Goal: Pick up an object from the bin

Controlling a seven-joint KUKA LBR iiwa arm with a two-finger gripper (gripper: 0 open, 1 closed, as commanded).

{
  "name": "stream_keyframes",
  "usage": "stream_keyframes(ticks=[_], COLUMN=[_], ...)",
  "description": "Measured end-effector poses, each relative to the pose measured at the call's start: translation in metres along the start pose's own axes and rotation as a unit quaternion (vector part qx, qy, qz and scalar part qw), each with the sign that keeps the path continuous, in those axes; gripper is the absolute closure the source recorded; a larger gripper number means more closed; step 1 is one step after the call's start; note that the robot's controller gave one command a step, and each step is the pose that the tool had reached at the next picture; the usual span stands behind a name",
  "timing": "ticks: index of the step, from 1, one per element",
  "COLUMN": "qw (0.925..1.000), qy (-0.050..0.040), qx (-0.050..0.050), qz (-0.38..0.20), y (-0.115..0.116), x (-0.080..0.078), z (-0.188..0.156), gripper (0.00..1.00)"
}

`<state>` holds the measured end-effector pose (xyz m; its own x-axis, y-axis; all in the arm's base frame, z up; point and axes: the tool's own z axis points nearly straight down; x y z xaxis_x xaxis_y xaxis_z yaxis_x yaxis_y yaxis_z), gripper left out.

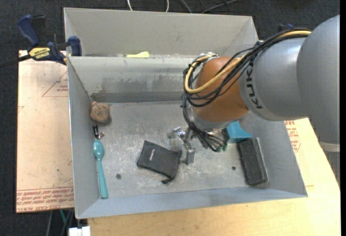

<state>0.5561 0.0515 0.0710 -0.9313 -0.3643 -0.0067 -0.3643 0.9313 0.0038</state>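
A grey metal bin (81,137) was seen from above, with a few loose things spread over its scuffed floor.

Nearest the viewer, along the left wall, a teal plastic spoon (100,167) lay lengthwise with its bowl pointing toward the back. Toward the middle of the near floor lay a dark flat pouch (158,159), roughly square and turned at a slight angle. Near the right wall, a black oblong block (252,160) lay lengthwise as well.

The gripper (184,148) stood low over the floor, just beside the pouch's far right corner. The pouch lay to its left and slightly nearer the viewer. Whether the two were touching could not be told, and nothing was seen held in the gripper. Whether the gripper was released or clenched could not be told either.

Above the gripper sat the rounded orange cover (216,94) of the wrist, wrapped in looping black and yellow cables (190,75). The thick grey arm (292,78) ran off to the right. A teal piece (238,132) showed from under the wrist, between the gripper and the black block.

Farther back, in the left far corner of the floor, rested a brown lump (100,113), well apart from the gripper. At the very back, a yellow scrap (138,55) lay on the rim of the far wall.
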Motion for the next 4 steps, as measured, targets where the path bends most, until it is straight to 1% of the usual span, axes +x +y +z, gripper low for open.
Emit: stream_keyframes(ticks=[1, 2, 3, 4], qw=[1.0000, 0.9981, 0.9695, 0.9107], qy=[0.0000, 0.0010, -0.0014, -0.0046], qx=[0.000, -0.002, 0.000, 0.003], qz=[0.000, -0.062, -0.245, -0.413], y=[0.000, -0.024, -0.044, -0.046], x=[0.000, -0.021, -0.049, -0.015], z=[0.000, 0.000, 0.000, -0.001], gripper=[1.00, 1.00, 1.00, 1.00])
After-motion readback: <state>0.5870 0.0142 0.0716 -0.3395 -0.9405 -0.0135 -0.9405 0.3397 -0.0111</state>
